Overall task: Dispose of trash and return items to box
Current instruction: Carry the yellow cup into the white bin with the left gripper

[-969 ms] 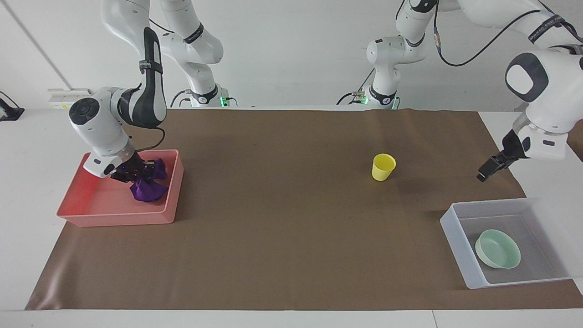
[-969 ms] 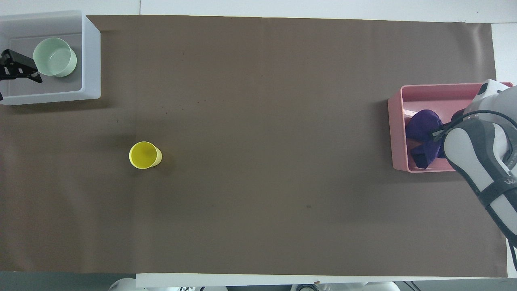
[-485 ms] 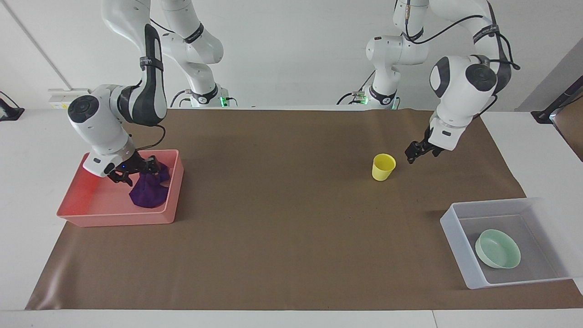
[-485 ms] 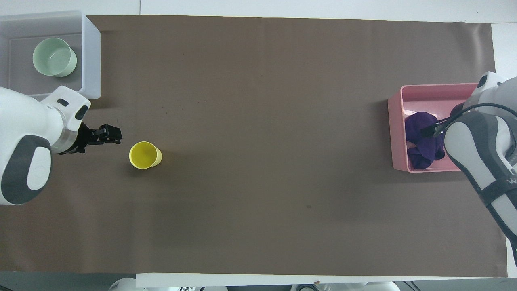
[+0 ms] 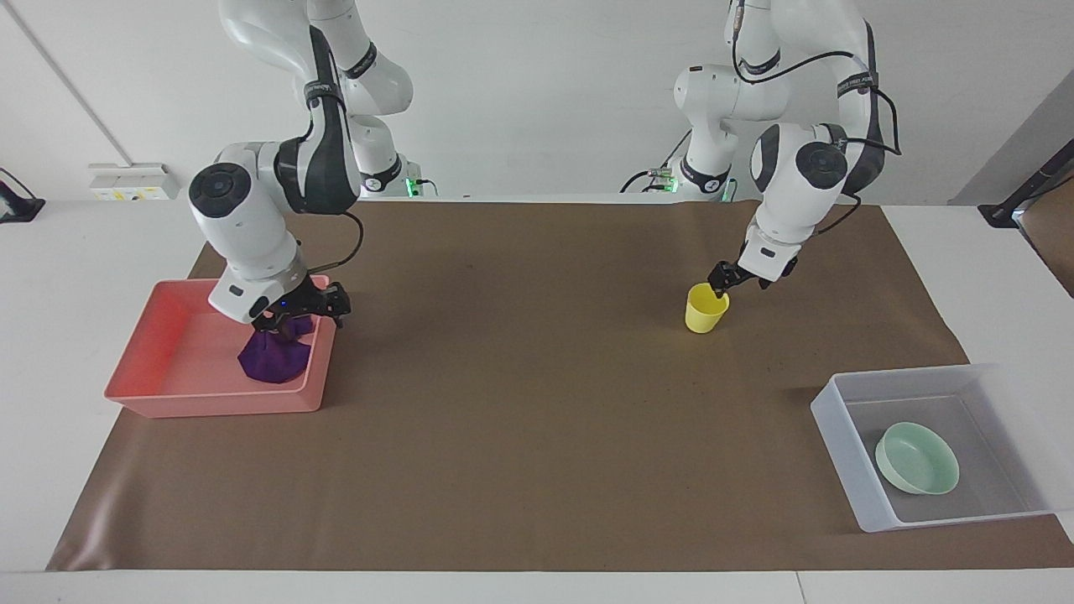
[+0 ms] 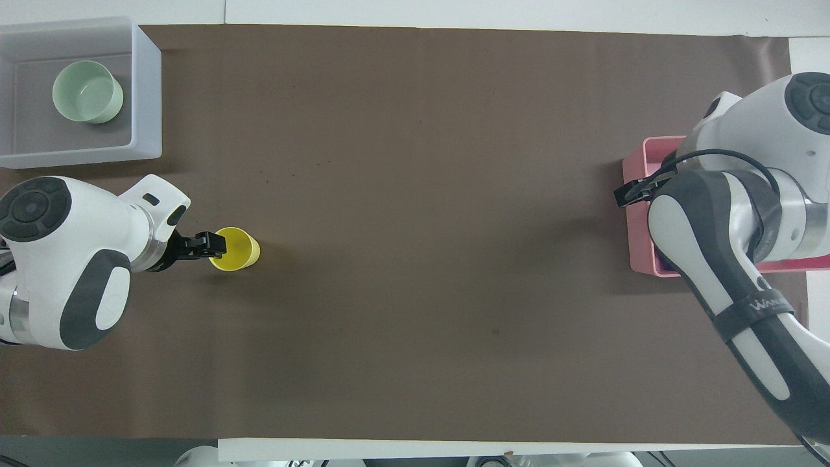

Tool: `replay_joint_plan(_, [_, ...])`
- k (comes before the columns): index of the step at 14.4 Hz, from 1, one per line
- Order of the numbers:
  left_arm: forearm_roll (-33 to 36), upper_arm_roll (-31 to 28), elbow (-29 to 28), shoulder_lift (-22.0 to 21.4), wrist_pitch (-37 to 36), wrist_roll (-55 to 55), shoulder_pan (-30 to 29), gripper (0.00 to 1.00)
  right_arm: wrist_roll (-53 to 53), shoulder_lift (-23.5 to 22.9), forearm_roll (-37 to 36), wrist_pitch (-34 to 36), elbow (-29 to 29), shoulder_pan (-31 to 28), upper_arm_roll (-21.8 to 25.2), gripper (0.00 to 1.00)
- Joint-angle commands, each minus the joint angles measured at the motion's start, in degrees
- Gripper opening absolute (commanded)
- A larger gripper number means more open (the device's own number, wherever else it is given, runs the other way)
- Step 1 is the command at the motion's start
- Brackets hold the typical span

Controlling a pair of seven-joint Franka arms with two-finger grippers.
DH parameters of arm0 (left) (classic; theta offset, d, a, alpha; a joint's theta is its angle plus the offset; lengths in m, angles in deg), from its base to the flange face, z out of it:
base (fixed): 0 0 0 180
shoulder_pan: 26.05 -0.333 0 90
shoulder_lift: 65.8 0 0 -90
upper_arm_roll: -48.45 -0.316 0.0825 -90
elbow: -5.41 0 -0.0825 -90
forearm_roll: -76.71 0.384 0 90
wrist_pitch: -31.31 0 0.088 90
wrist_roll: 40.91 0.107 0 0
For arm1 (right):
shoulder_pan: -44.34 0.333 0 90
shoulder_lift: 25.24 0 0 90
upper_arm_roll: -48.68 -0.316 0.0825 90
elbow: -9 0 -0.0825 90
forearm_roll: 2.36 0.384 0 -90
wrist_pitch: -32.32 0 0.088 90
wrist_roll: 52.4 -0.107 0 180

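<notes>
Surveying the table from the right arm's end: one pink-red rectangular plastic tray (image 5: 168, 369) sits on the brown paper mat (image 5: 520, 377), well apart from the small yellow plastic cup (image 5: 705, 312) and toward the right arm's end from it. One deep-purple soft cloth wad (image 5: 273, 359) lies inside this tray, at the corner closest to the cup. The right gripper (image 5: 300, 315) hangs over the tray's wall nearest the cup, beside the wad. Its fingers are spread wide and it holds nothing. Whether it brushes the top of the cloth cannot be told.

One yellow cup stands upright on the mat, mouth up. The left gripper (image 5: 720, 285) is at the cup's rim, on the side toward the left arm's end. It is spread wide, but contact with the rim cannot be told.

One translucent whitish rectangular plastic bin (image 5: 839, 453) sits farther from the robots than the cup, toward the left arm's end. One shallow mint-green bowl (image 5: 916, 457) rests on its grey floor, well apart from both grippers.

Count: one wad, one cup, one bowl, one bin, one tray.
</notes>
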Motion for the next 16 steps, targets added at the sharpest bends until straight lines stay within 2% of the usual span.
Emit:
replay_joint_plan(1, [0.8,-0.8,-2.8,-1.2,2.2,-1.1,2.3,0.32,-2.8,0.5,-0.2,7.1,-4.9,1.3,-0.1,0.93])
replay_joint_plan(3, [0.8,-0.9,-2.8,-0.8,4.8,-0.7,2.1,0.05,-2.3,0.9,-0.4,10.3,-6.7,0.8,-0.1,0.93])
replay_joint_plan(4, [0.8,-0.9,-2.8,-0.7,5.5,-0.7,2.0,0.00,-1.8,1.9,-0.5,11.4,-7.1,0.7,0.0,0.93])
replay_joint_plan(7, [0.8,-0.8,-1.7,0.2,4.9,-1.0,2.0,0.00,-0.8,3.5,-0.6,19.0,-10.6,0.6,0.2,0.93])
replay_joint_plan(10, [0.7,-0.8,3.8,1.0,1.4,-2.1,1.6,0.00,3.6,4.4,-0.6,26.7,-15.7,0.5,0.6,0.93])
replay_joint_plan(12, [-0.3,-1.6,12.0,2.2,-4.9,-2.1,0.5,0.00,4.0,6.5,-0.5,28.9,-15.8,0.5,0.7,0.95])
replay_joint_plan(13, [-1.0,-1.6,18.3,4.2,-8.5,-2.1,-1.8,0.00,4.1,6.8,0.1,29.9,-16.0,0.5,0.7,0.96])
replay_joint_plan(16, [-1.3,-1.6,45.4,17.2,-21.7,-1.6,-10.7,0.00,4.0,8.2,1.1,30.5,-16.1,0.2,0.7,0.98])
